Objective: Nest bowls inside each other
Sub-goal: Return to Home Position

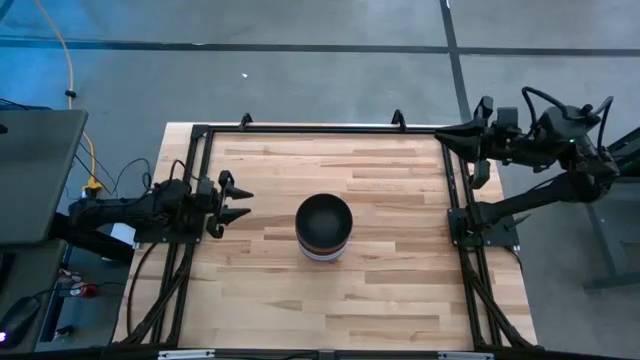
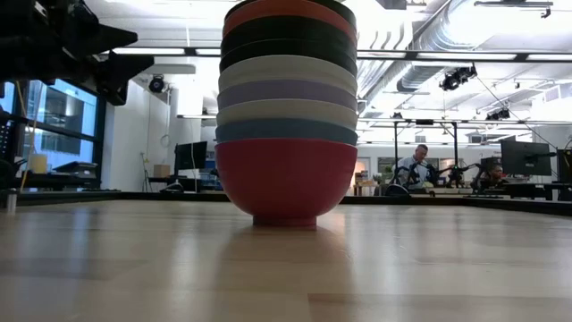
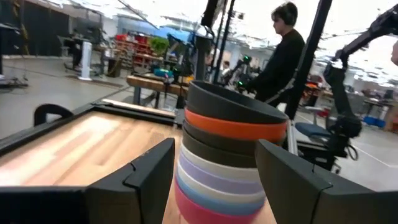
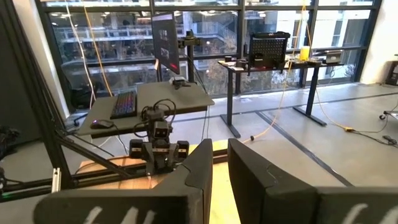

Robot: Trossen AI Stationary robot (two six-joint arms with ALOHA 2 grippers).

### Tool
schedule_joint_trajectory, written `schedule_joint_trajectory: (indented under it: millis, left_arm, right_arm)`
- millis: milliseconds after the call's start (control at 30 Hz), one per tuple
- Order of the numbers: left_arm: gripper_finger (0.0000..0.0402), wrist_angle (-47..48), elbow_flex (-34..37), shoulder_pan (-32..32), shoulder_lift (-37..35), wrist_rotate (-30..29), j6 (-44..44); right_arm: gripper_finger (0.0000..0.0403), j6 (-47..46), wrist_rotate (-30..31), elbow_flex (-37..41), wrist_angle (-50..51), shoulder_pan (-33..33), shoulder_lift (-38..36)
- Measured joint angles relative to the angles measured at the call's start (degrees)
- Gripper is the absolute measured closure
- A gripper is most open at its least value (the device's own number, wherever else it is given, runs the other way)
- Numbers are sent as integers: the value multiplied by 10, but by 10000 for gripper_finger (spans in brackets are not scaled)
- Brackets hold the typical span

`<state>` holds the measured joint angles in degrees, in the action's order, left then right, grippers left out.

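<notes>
Nine bowls stand nested in one upright stack point(image 1: 324, 228) at the table's middle, resting on the bottom bowl's foot point(image 2: 284, 217). From the bottom they run magenta, blue, white, lavender, white, black, black, orange, black point(image 3: 230, 155). My left gripper point(image 1: 238, 203) is open and level, a short way to the table's left of the stack. In the left wrist view point(image 3: 214, 180) its fingers frame the stack without touching it. My right gripper point(image 1: 447, 133) waits, shut, above the table's far right corner point(image 4: 220, 174).
A black frame rail point(image 1: 320, 130) borders the table's far edge and both sides. Bare wood point(image 1: 380, 300) lies all around the stack. Beyond the table, a person in black point(image 3: 283, 56) stands and others sit at desks point(image 2: 416, 165).
</notes>
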<state>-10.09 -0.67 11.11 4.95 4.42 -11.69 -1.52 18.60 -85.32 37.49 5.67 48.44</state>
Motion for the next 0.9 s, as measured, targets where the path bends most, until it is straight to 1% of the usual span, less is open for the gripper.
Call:
schedule_joint_trajectory:
  millis: [300,400,533,700,900]
  left_arm:
    - [190,48,0,-55,0,9,6]
    - [190,65,0,-64,0,4,26]
    - [192,90,0,-64,0,-4,78]
    - [219,88,0,-64,0,-5,136]
    - [258,88,0,-64,3,-6,149]
  right_arm:
    - [359,0,1,0,7,0,-2]
    - [359,-2,1,0,7,0,-2]
    - [359,-11,1,0,7,0,-2]
    - [359,-25,1,0,7,0,-2]
    - [359,-26,1,0,10,0,-2]
